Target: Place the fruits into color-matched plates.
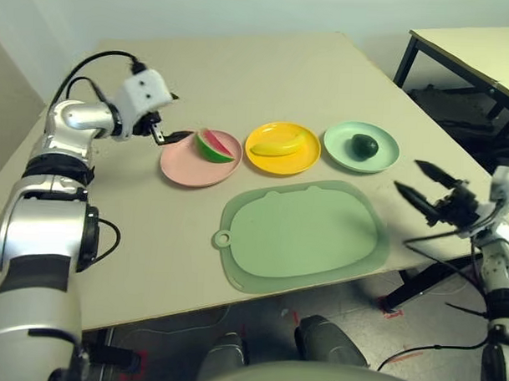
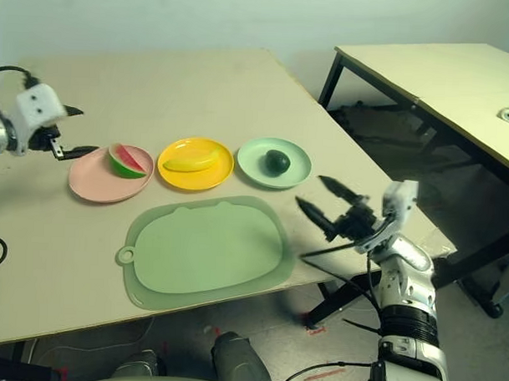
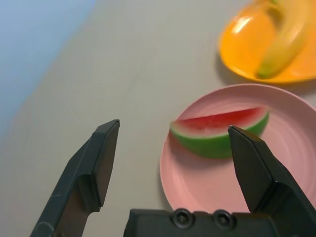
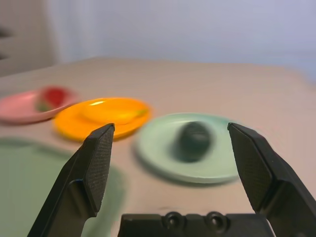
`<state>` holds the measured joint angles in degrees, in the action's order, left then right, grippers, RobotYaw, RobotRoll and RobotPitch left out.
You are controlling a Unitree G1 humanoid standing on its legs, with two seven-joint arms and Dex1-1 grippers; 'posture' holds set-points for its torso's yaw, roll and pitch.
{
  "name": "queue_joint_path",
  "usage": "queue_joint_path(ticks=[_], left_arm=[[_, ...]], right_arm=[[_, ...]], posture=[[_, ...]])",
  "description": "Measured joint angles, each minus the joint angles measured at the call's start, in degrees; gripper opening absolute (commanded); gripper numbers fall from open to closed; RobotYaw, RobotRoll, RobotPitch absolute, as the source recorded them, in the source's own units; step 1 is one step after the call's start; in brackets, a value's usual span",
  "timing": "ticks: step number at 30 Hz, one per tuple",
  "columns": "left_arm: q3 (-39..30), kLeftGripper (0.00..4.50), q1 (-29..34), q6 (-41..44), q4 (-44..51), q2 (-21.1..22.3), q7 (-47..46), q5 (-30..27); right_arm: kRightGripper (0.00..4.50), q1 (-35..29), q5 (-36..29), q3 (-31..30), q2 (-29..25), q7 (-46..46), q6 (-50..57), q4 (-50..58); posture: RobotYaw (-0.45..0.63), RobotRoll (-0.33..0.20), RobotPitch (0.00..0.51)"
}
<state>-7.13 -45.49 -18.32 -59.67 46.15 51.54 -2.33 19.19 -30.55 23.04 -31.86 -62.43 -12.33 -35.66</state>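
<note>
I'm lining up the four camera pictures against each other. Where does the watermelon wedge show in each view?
Left eye view: watermelon wedge on the pink plate, leftmost of three plates.
Right eye view: wedge on the same plate, left of centre.
Left wrist view: wedge between that hand's fingers, on the pink plate.
Right wrist view: a blurred red shape on the pink plate at far left.
Shared landmark: the yellow plate beside it.

Red-and-green watermelon [image 1: 217, 146], yellow banana [image 1: 278, 146], dark green avocado [image 1: 364, 146]
</note>
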Motion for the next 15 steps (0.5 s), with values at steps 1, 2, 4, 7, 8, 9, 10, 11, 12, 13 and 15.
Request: queue_joint_path(ticks=[1, 2, 4, 7, 8, 9, 10, 11, 12, 13, 15], left_arm=[[-3.12, 4.46, 5.31, 2.74, 4.37, -0.88, -2.25, -2.79], [-5.35, 4.46, 9.72, 5.24, 7.51, -1.73, -4.13, -4.98], [-10.59, 4.46, 18.32, 10.15, 14.98, -4.26, -9.17, -9.09], [-16.31, 4.46, 28.08, 15.69, 27.00, -8.45, -16.80, -13.42], [-17.25, 4.46, 29.77, 16.62, 29.77, -9.31, -18.67, -14.08], [-18.20, 4.46, 31.31, 17.33, 32.17, -9.90, -20.33, -14.60], [-19.37, 4.46, 32.68, 17.95, 34.44, -10.82, -22.05, -15.26], [-20.13, 4.46, 33.97, 18.45, 36.16, -11.58, -23.60, -15.80], [-20.96, 4.46, 35.24, 18.93, 37.53, -12.28, -24.89, -16.08], [-21.65, 4.46, 36.51, 19.46, 38.91, -13.33, -26.28, -16.46], [-21.91, 4.46, 38.39, 20.42, 40.55, -14.45, -27.84, -17.05]], right_arm=[[4.50, 0.00, 0.33, 0.52, -0.63, 0.84, -1.06, -1.98], [4.50, -0.09, 0.87, 1.09, -1.48, 1.50, -1.96, -4.26], [4.50, 0.39, 2.25, 1.66, -3.35, 2.52, -4.12, -9.41], [4.50, 4.82, 4.62, 1.74, -5.50, 3.96, -7.52, -18.90], [4.50, 6.26, 5.28, 1.75, -6.14, 4.58, -8.47, -21.41], [4.50, 7.87, 6.04, 1.74, -6.58, 5.15, -9.29, -23.90], [4.50, 9.40, 6.68, 1.72, -7.03, 5.72, -10.10, -26.32], [4.50, 10.53, 7.21, 1.71, -7.27, 6.26, -10.82, -28.32], [4.50, 11.53, 7.89, 1.63, -7.29, 6.62, -11.15, -29.85], [4.50, 12.39, 8.39, 1.62, -7.34, 6.80, -11.39, -31.31], [4.50, 13.90, 8.89, 1.63, -7.33, 6.91, -11.49, -33.18]], posture=[[-0.17, 0.000, 0.040], [-0.16, 0.000, 0.040], [-0.15, 0.000, 0.039], [-0.12, 0.000, 0.038], [-0.11, 0.000, 0.038], [-0.10, 0.000, 0.041], [-0.10, 0.000, 0.044], [-0.10, 0.000, 0.049], [-0.10, 0.000, 0.051], [-0.09, 0.000, 0.058], [-0.08, 0.000, 0.070]])
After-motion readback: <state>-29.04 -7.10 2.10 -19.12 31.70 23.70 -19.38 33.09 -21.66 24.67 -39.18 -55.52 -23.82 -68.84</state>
